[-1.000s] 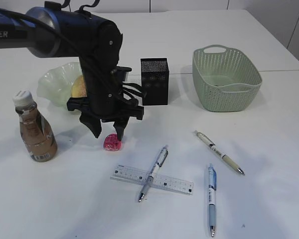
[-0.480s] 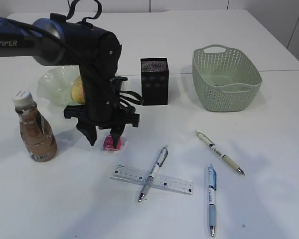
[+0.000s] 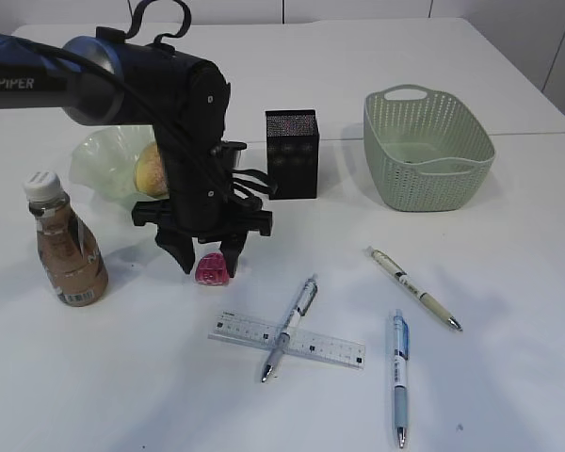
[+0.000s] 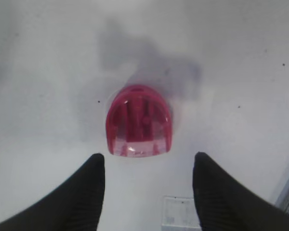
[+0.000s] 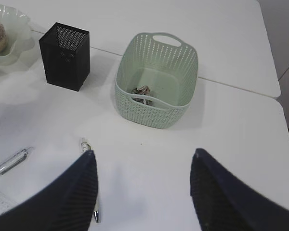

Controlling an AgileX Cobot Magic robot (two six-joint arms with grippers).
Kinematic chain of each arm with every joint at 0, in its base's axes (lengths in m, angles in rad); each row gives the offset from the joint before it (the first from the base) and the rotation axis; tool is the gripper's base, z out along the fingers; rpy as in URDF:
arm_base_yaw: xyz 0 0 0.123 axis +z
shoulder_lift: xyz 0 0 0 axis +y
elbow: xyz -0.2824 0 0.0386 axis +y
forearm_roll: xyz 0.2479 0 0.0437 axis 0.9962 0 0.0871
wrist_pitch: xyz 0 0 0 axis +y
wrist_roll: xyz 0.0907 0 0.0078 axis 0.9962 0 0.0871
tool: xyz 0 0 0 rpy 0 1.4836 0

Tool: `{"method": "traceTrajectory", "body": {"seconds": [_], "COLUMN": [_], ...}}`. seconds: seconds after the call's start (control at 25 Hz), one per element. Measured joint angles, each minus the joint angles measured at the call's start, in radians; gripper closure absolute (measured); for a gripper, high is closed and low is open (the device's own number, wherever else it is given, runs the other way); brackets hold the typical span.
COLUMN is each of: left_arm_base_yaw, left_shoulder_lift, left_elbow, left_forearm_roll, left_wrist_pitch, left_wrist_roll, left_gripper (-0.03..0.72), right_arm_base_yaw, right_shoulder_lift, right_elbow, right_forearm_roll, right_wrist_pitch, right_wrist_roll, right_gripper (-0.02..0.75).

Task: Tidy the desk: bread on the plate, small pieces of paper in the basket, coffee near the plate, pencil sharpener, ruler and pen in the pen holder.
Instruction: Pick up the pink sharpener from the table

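My left gripper [image 3: 208, 266] is open, its fingers on either side of the pink pencil sharpener [image 3: 212, 270] on the table. In the left wrist view the sharpener [image 4: 138, 121] lies just beyond the open fingertips [image 4: 147, 161]. The black pen holder [image 3: 292, 153] stands behind. A clear ruler [image 3: 287, 340] lies in front with a pen [image 3: 290, 327] across it; two more pens [image 3: 415, 288] [image 3: 399, 376] lie to the right. Bread [image 3: 151, 168] sits on the green plate [image 3: 104, 155]. The coffee bottle [image 3: 67, 252] stands at left. The green basket [image 3: 427, 148] holds paper [image 5: 142, 92]. My right gripper [image 5: 142, 161] is open and empty.
The table edge and a seam run behind the basket. In the right wrist view a pen [image 5: 89, 180] lies by the left finger, and the pen holder [image 5: 65, 56] and basket [image 5: 156, 79] stand ahead.
My left gripper has lowered around the pink sharpener, which now sits between the fingers. Nothing else moved.
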Motion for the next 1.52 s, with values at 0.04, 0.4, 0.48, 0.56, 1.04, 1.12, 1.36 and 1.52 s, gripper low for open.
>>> {"method": "traceTrajectory", "body": {"seconds": [0.04, 0.4, 0.48, 0.56, 1.04, 1.12, 1.36, 1.52], "left_arm_base_yaw": [0.0, 0.002, 0.002, 0.002, 0.002, 0.002, 0.002, 0.002], "left_shoulder_lift": [0.0, 0.028, 0.03, 0.03, 0.062, 0.062, 0.064, 0.064], "left_elbow": [0.0, 0.0, 0.0, 0.0, 0.0, 0.0, 0.0, 0.0], "left_forearm_roll": [0.0, 0.0, 0.002, 0.004, 0.005, 0.006, 0.012, 0.026], "left_wrist_pitch": [-0.005, -0.018, -0.022, -0.029, -0.059, -0.066, -0.074, -0.078], "left_wrist_roll": [0.001, 0.001, 0.001, 0.001, 0.001, 0.002, 0.002, 0.003], "left_gripper": [0.27, 0.262, 0.262, 0.262, 0.262, 0.262, 0.266, 0.344], "right_arm_base_yaw": [0.0, 0.0, 0.0, 0.0, 0.0, 0.0, 0.0, 0.0], "right_shoulder_lift": [0.0, 0.0, 0.0, 0.0, 0.0, 0.0, 0.0, 0.0], "right_elbow": [0.0, 0.0, 0.0, 0.0, 0.0, 0.0, 0.0, 0.0], "right_forearm_roll": [0.0, 0.004, 0.004, 0.004, 0.004, 0.004, 0.004, 0.004], "right_wrist_pitch": [0.0, -0.002, -0.002, -0.002, -0.002, -0.002, -0.002, -0.002], "right_wrist_roll": [0.0, 0.0, 0.0, 0.0, 0.0, 0.0, 0.0, 0.0], "right_gripper": [0.26, 0.26, 0.26, 0.26, 0.26, 0.26, 0.26, 0.26]}}
